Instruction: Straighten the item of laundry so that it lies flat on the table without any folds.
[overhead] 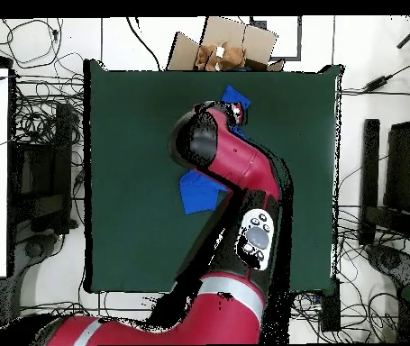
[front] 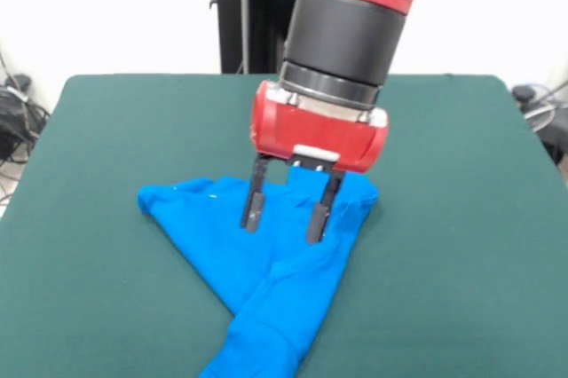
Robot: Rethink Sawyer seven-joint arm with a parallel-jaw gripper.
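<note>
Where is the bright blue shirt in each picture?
Front view: the bright blue soft fabric shirt lies crumpled at bottom middle, under the open gripper.
Overhead view: mostly hidden by the red arm; blue patches show at the middle and near the top.
Shared landmark: the dark green felt-like table.

From the front view we look across the table (front: 106, 307) toward the robot, close and slightly downward, so its near corners fall outside the picture and the arm (front: 351, 14) drops in from the top. From the overhead view we look straight down from well above, taking in the whole table (overhead: 127, 180), the robot's base at the bottom and the cluttered floor around. Both views share the green top and the arm; the shirt (front: 266, 280) seems mostly hidden overhead.
</note>
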